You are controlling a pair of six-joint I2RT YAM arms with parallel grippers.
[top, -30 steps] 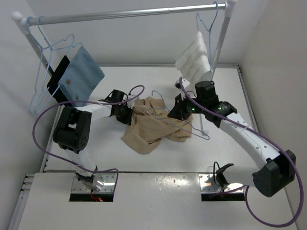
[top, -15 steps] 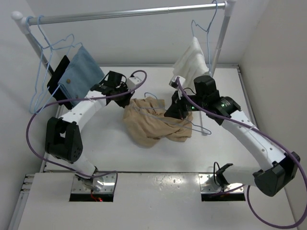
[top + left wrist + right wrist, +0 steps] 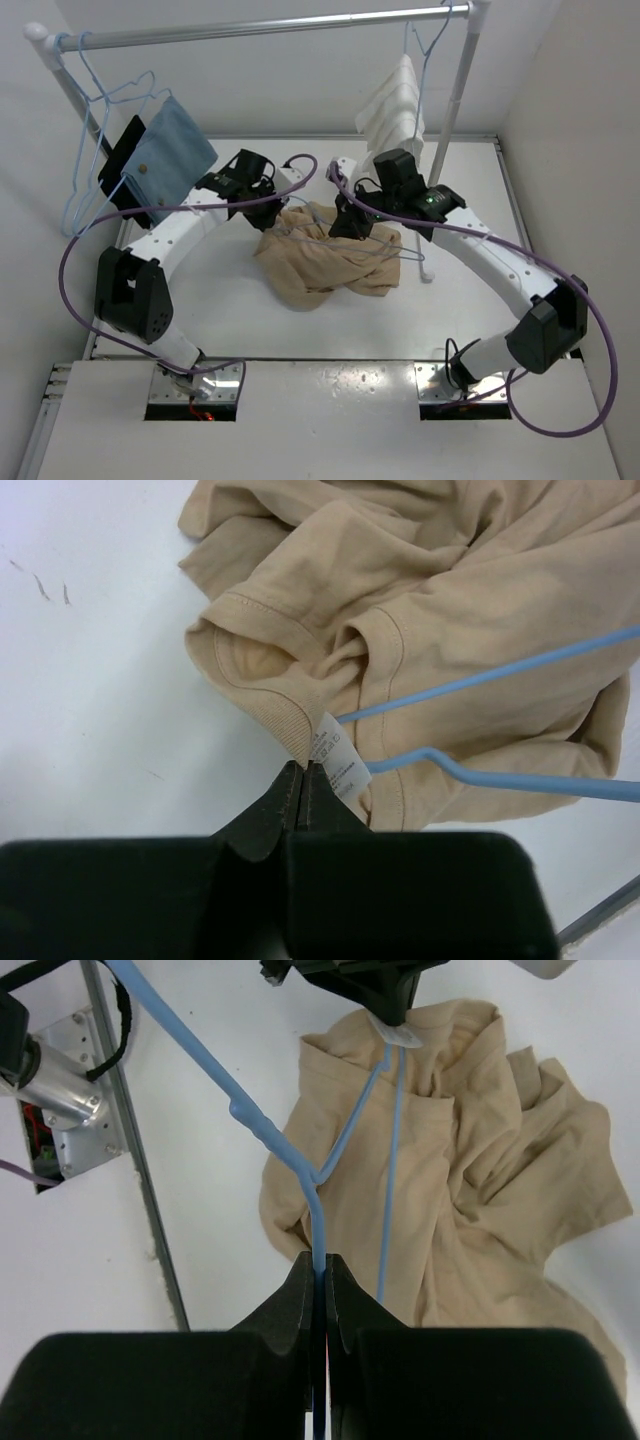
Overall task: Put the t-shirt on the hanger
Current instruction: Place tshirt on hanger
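The tan t-shirt point(image 3: 325, 265) lies crumpled on the white table; it fills part of the left wrist view point(image 3: 450, 600) and the right wrist view point(image 3: 480, 1160). My left gripper point(image 3: 280, 210) is shut on the shirt's ribbed collar beside its white label point(image 3: 335, 760), its jaws closed tight point(image 3: 302, 770). My right gripper point(image 3: 337, 226) is shut on the wire of the pale-blue hanger point(image 3: 270, 1140), jaws closed around it point(image 3: 320, 1265). The hanger point(image 3: 395, 255) runs over the shirt, with one end reaching into the collar near the left gripper point(image 3: 385, 995). Two hanger wires point(image 3: 500, 670) cross the cloth.
A metal rail point(image 3: 260, 30) spans the back on posts point(image 3: 452, 110). Spare blue hangers point(image 3: 95, 130) and a light-blue cloth point(image 3: 170, 155) hang at the left. A white ribbed cloth point(image 3: 395, 110) hangs on a hanger at the right. The table's front edge point(image 3: 130, 1160) is near.
My left arm has risen, drawing the collar with it. My right gripper has moved left and back with the hanger, over the shirt. The shirt has bunched up.
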